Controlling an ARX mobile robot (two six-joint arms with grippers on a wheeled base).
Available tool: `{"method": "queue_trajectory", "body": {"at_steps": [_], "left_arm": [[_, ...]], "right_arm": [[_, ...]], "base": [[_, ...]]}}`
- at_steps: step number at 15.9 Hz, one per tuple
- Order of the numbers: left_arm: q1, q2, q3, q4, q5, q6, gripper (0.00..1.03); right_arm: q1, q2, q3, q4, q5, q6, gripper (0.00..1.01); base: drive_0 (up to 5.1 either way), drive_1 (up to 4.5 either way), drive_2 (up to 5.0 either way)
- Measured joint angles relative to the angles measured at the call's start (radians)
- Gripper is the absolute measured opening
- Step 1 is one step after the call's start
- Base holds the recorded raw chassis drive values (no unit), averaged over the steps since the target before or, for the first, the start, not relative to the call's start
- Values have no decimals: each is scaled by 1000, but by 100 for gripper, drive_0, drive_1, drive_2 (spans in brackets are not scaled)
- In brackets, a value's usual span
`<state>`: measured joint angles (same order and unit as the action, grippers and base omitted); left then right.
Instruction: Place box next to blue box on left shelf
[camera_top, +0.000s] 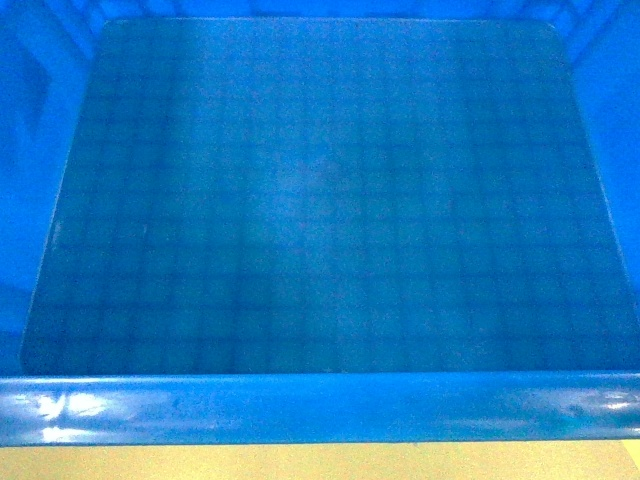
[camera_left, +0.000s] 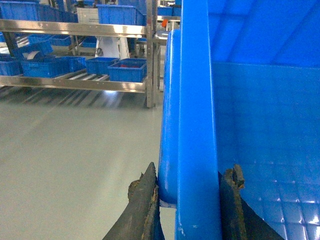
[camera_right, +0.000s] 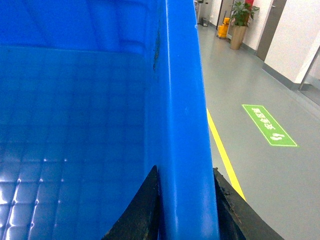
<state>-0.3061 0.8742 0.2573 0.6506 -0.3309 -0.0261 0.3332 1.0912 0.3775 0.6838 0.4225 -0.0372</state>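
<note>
head view was filled by the box (camera_top: 320, 200), its near rim along the bottom of the frame, so it was carried between both arms: the transport step. left gripper (camera_left: 189, 200) clamped the box's left wall, right gripper (camera_right: 185, 200) the right wall, both tight on the rim. the left shelf (camera_left: 85, 77) sat upper left of the left wrist view, well apart, with blue crates (camera_left: 127, 69) on it. next called for driving there and finding a gap beside one. open grey floor (camera_left: 65, 150) lay between; a yellow line (camera_right: 222, 150) ran down the right wrist view.
</note>
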Motion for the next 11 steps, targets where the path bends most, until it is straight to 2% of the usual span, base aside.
{"method": "queue_trajectory", "body": {"at_steps": [11], "left_arm": [[0, 0, 0, 2, 0, 0, 18]], "right_arm": [[0, 0, 0, 5, 1, -2, 22]], "base": [[5, 410, -400]]}}
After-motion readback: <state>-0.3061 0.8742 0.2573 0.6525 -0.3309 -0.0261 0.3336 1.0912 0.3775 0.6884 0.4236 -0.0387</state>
